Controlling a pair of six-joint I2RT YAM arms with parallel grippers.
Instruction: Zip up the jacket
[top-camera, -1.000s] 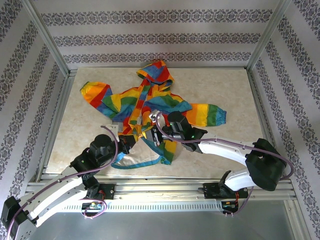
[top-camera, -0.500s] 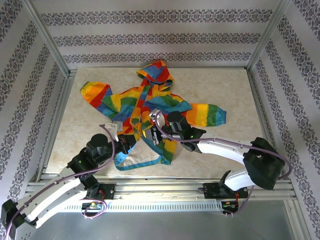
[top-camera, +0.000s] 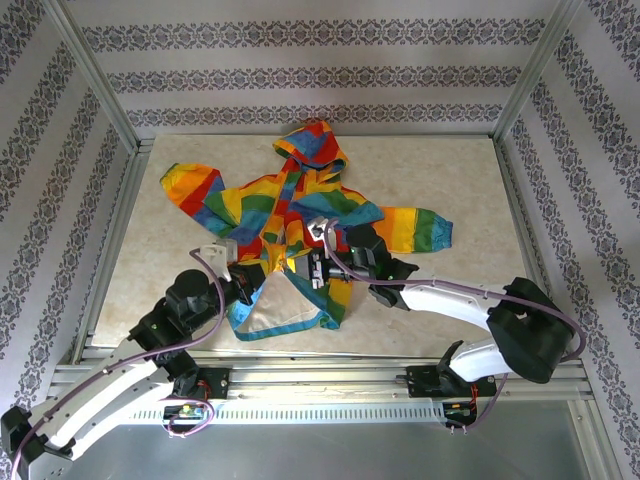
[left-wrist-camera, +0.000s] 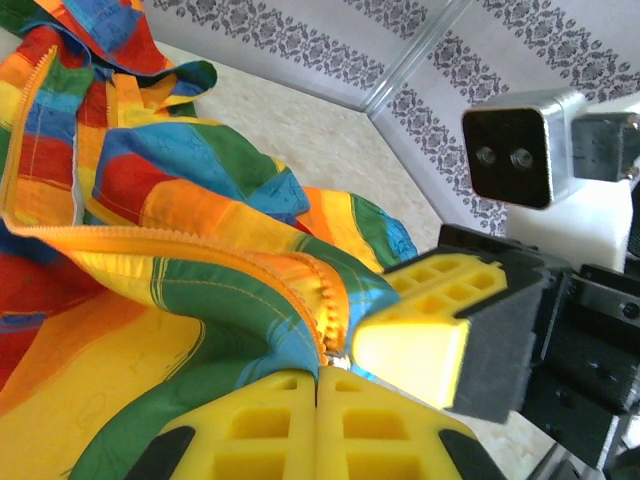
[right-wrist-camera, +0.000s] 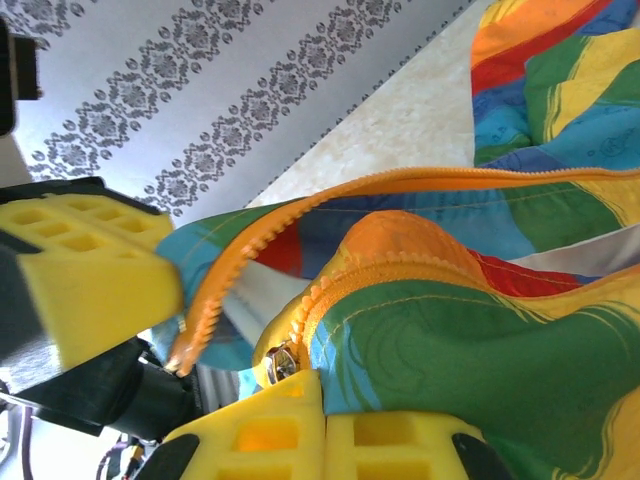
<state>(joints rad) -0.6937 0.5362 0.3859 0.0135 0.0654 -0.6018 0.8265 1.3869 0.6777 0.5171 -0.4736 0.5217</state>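
Note:
The rainbow-striped jacket (top-camera: 300, 215) lies spread on the table, hood toward the back and front open. Its lower hem is lifted into a taut triangle showing pale lining (top-camera: 272, 308). My left gripper (top-camera: 256, 277) is shut on the jacket fabric beside the orange zipper teeth (left-wrist-camera: 322, 310), its fingers (left-wrist-camera: 280, 420) pressed together. My right gripper (top-camera: 313, 266) is shut on the other front edge, right at the metal zipper slider (right-wrist-camera: 281, 360). The free zipper half (right-wrist-camera: 300, 212) arcs away from it, unjoined. The two grippers are a few centimetres apart.
The marble-patterned table (top-camera: 450, 175) has metal frame posts at its corners and patterned walls around it. One sleeve (top-camera: 415, 228) stretches right, the other sleeve (top-camera: 190, 185) left. The right gripper's finger (left-wrist-camera: 410, 350) and wrist camera (left-wrist-camera: 512, 150) sit close in the left wrist view.
The left gripper has lifted slightly with the fabric; the right gripper has barely moved. The hem was already spread in a triangle and has hardly changed. Both stay shut.

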